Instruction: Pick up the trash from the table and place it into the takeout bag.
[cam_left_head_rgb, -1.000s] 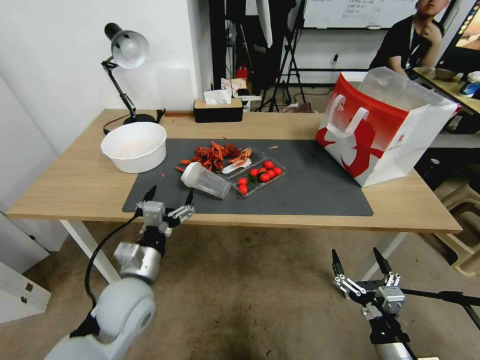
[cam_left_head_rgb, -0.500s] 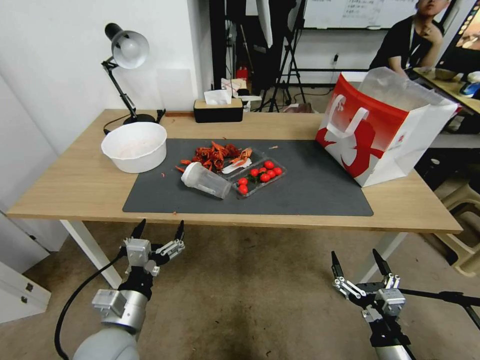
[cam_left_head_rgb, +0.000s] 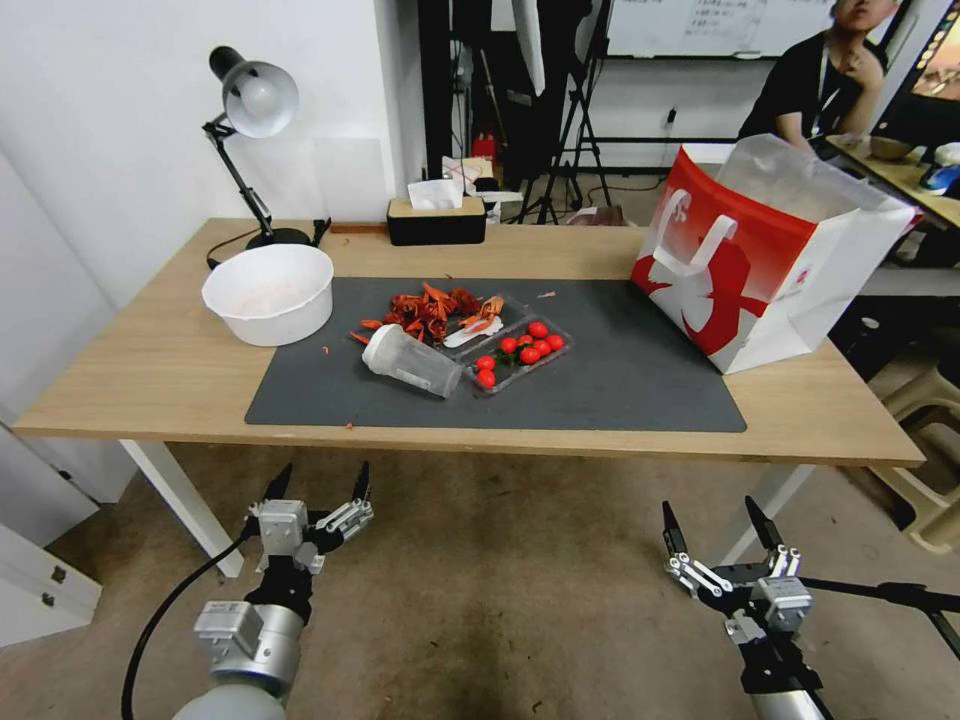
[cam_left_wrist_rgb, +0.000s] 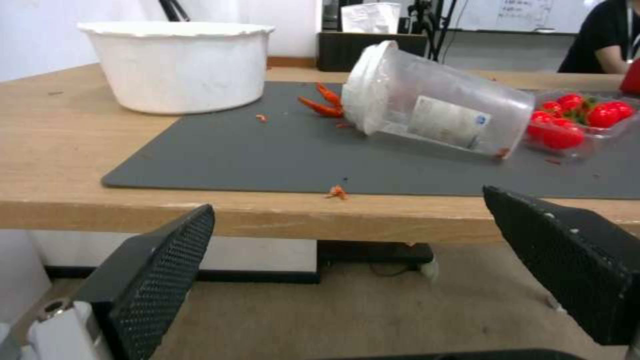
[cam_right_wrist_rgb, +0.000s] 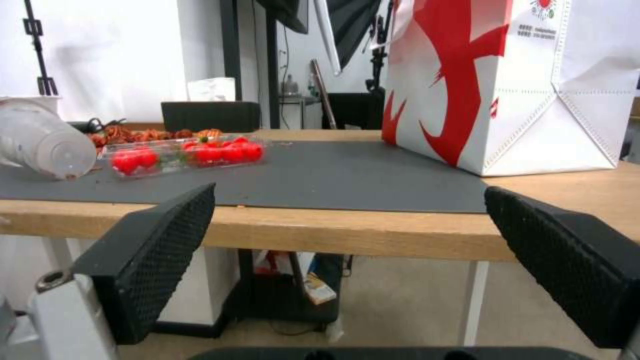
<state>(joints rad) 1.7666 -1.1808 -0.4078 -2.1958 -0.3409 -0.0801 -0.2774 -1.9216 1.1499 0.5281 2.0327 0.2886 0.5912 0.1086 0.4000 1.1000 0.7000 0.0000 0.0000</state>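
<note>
Altogether the worktop (cam_left_head_rgb: 150, 370) carries one clear lidded cup (cam_left_head_rgb: 412, 361) lying on its side on the grey mat (cam_left_head_rgb: 620, 380), lid toward the far left, one white bowl (cam_left_head_rgb: 268, 292), one tray of tomatoes (cam_left_head_rgb: 520, 350) and a heap of red shells (cam_left_head_rgb: 430, 306) whose count is hard to make out. One takeout bag (cam_left_head_rgb: 760, 255) stands upright far right. Both the left claw (cam_left_head_rgb: 318, 484) and right claw (cam_left_head_rgb: 722, 526) hang below the near edge, fingers apart and empty.

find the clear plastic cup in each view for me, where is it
Head view: clear plastic cup lies on its side, mid-mat, beside the tomato tray.
Left wrist view: the cup lies tipped, lid toward the white bowl.
Right wrist view: the cup sits at the picture's edge.
Shared landmark: the tomato tray.
</note>
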